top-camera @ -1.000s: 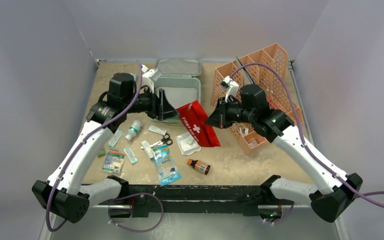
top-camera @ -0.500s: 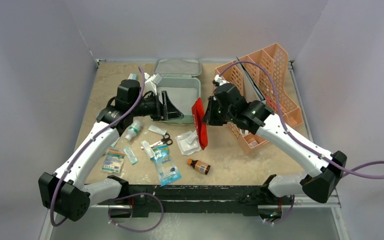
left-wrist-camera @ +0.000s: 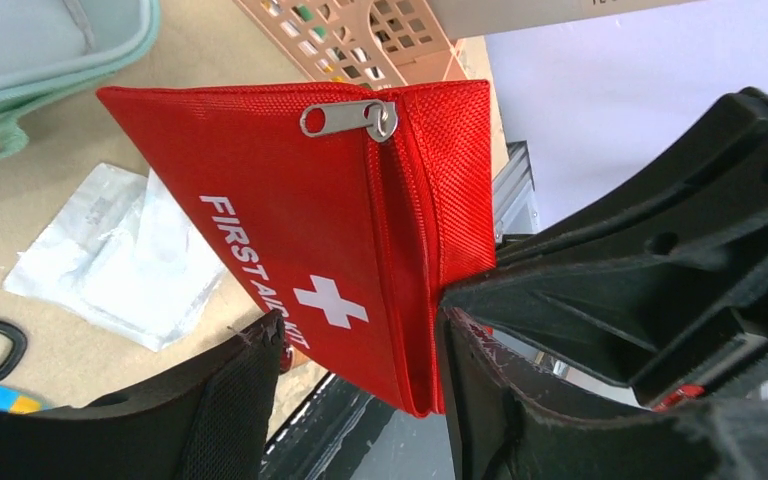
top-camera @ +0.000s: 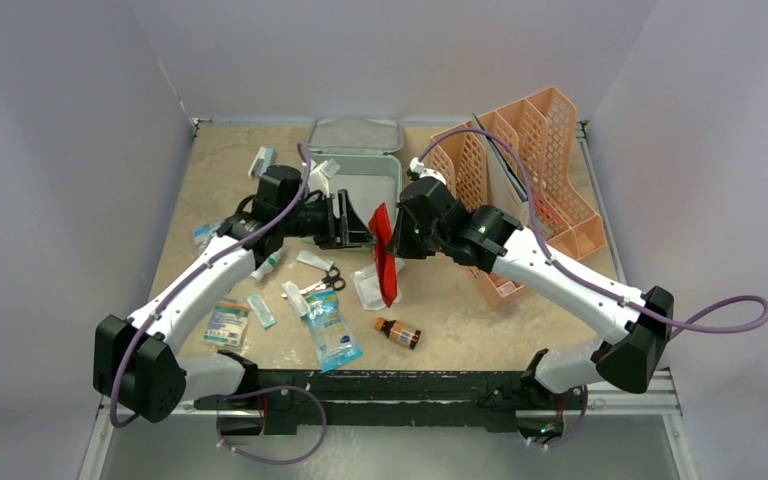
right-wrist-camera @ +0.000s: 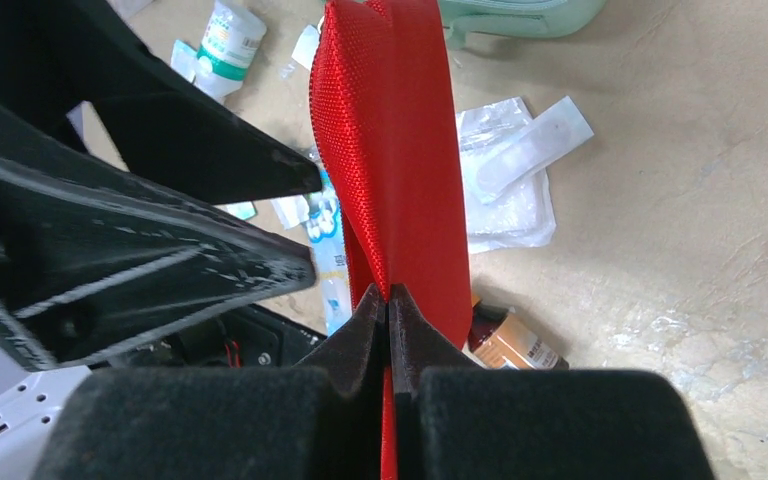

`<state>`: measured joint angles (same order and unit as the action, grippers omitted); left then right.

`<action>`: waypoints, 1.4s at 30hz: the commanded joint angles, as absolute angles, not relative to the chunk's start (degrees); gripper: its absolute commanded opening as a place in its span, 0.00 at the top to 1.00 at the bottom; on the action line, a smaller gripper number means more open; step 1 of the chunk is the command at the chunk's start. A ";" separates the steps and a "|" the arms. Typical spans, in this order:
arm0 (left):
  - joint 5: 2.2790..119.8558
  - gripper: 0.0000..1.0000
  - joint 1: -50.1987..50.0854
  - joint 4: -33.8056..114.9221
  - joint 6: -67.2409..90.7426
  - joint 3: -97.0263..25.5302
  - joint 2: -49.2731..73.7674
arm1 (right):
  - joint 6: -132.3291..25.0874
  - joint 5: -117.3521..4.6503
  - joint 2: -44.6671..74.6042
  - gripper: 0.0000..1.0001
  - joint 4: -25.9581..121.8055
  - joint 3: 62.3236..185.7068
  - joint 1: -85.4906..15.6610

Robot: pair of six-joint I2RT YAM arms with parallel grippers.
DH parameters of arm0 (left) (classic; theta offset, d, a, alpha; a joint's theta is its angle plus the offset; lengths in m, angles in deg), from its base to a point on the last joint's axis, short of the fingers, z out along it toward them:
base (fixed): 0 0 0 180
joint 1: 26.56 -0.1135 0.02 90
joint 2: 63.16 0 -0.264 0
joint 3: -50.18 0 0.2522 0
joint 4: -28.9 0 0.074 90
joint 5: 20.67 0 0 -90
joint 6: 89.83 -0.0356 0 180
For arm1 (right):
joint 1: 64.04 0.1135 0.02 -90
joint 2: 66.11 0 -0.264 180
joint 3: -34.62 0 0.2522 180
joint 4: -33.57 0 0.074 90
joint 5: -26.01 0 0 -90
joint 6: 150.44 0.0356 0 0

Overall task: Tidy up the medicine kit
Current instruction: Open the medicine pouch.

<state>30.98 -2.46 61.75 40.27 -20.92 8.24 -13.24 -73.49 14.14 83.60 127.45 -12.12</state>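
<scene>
The medicine kit (top-camera: 372, 180) sits open at the far middle of the table (top-camera: 520, 330), its lid behind it. Just in front, the right gripper (top-camera: 396, 236) is clamped on a red pouch (top-camera: 387, 262), holding it up on edge. The left gripper (top-camera: 357, 222) faces the pouch with its jaws spread

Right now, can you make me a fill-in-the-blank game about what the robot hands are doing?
The right gripper is shut on the ___ pouch.
The left gripper has its jaws ___ around it.
The pouch's white letters say FIRST ___ KIT.
Missing words: red, open, AID.
</scene>
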 commanded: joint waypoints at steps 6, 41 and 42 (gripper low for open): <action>37.88 0.55 2.33 63.29 40.96 -21.36 11.50 | -11.92 -76.71 13.39 1.00 81.27 129.51 -11.11; 43.84 0.52 2.77 75.27 31.34 -25.68 7.84 | -23.08 -92.13 6.43 1.00 89.27 129.76 -11.10; 45.69 0.52 2.77 75.69 30.38 -25.47 8.61 | -23.24 -91.92 6.00 1.00 89.25 129.71 -11.03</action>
